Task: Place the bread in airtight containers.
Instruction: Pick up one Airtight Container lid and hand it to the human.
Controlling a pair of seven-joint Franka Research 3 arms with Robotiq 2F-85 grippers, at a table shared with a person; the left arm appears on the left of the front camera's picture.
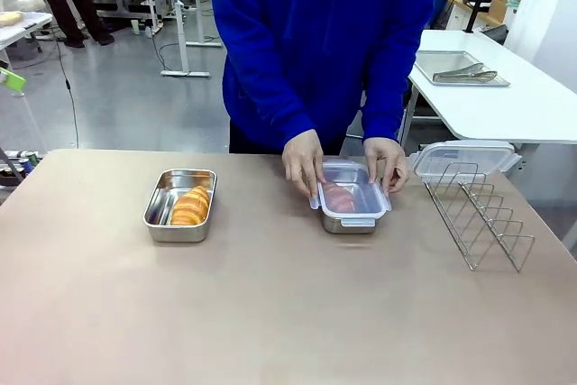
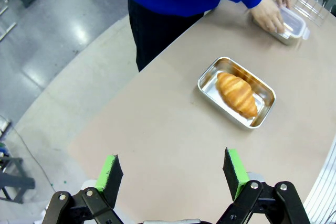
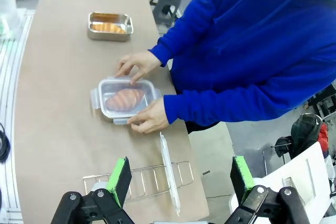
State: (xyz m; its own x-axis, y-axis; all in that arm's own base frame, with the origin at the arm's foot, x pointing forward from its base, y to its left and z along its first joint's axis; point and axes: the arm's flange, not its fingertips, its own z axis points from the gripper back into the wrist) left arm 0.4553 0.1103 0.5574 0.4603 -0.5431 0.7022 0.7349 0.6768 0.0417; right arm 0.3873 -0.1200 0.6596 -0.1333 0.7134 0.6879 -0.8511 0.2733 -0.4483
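One croissant [image 1: 191, 206] lies in an open steel tin [image 1: 180, 205] at the table's left middle. The other croissant [image 1: 338, 196] sits in a second tin [image 1: 352, 214] under a clear lid, with both of the person's hands [image 1: 304, 161] pressed on that lid. My left gripper [image 2: 172, 174] hangs open high above the near table edge, well short of the open tin [image 2: 237, 92] and its croissant [image 2: 237, 94]. My right gripper [image 3: 181, 178] is open too, held high and short of the wire rack, apart from the lidded tin [image 3: 125, 99] and the person's hands [image 3: 149, 119].
A wire rack [image 1: 478, 214] stands at the table's right side, with a spare clear lid [image 1: 464, 158] leaning at its far end. The person stands at the far edge. Beyond, a white table carries a metal tray [image 1: 460, 68] with tongs.
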